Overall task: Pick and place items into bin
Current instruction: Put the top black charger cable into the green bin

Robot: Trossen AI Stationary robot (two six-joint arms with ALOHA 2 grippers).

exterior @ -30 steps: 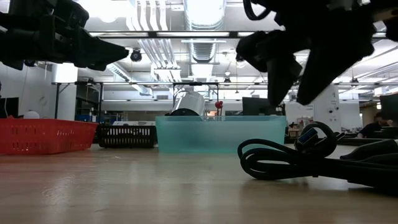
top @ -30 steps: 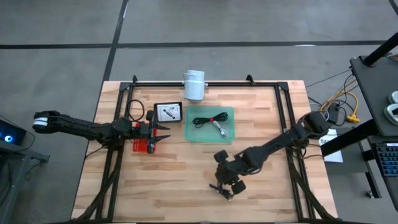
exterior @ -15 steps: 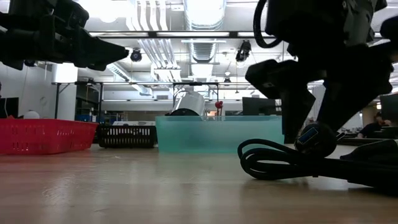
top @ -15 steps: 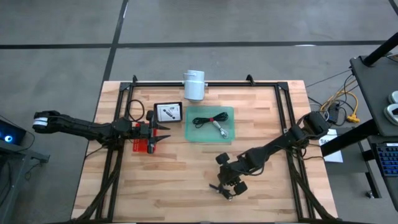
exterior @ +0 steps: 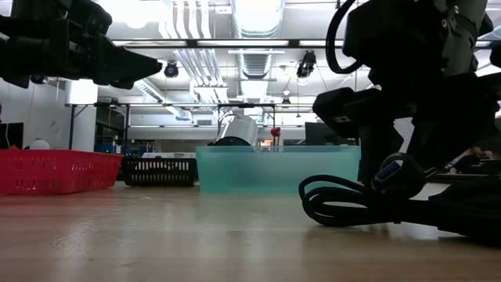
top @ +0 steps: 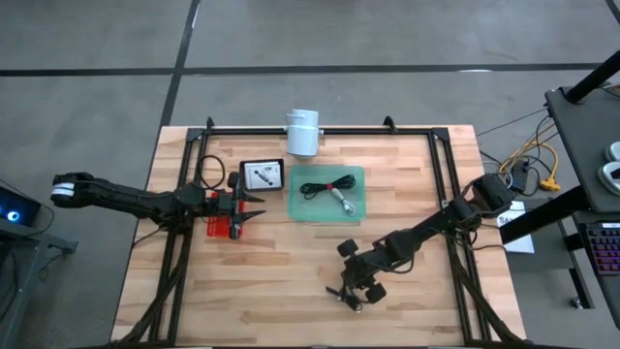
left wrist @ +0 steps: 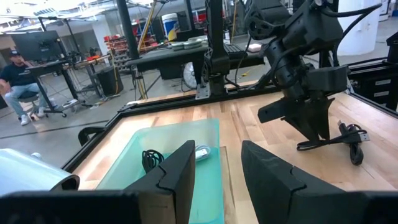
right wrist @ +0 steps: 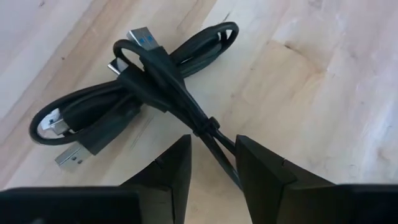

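Observation:
A bundled black cable (top: 351, 296) with USB plugs lies on the wooden table near its front edge; it also shows in the right wrist view (right wrist: 143, 93) and the low view (exterior: 368, 200). My right gripper (right wrist: 214, 168) is open and low over it, one finger on each side of the bundle (exterior: 395, 168). A teal bin (top: 327, 194) at the table's middle holds another black cable (top: 325, 186) and a small grey thing (top: 344, 202). A white printed card (top: 262, 174) lies in a black tray. My left gripper (top: 254, 206) is open and empty, left of the bin.
A red basket (top: 223, 228) sits under my left gripper, with the black tray (exterior: 160, 170) beside it. A white cylinder (top: 302, 133) stands at the far edge behind the bin. A black frame (top: 441, 174) runs around the table. Bare wood lies between the bin and the cable.
My right gripper has gone down onto the cable bundle, from well above it to standing astride its thin cords by the tie. The cable has stayed where it was.

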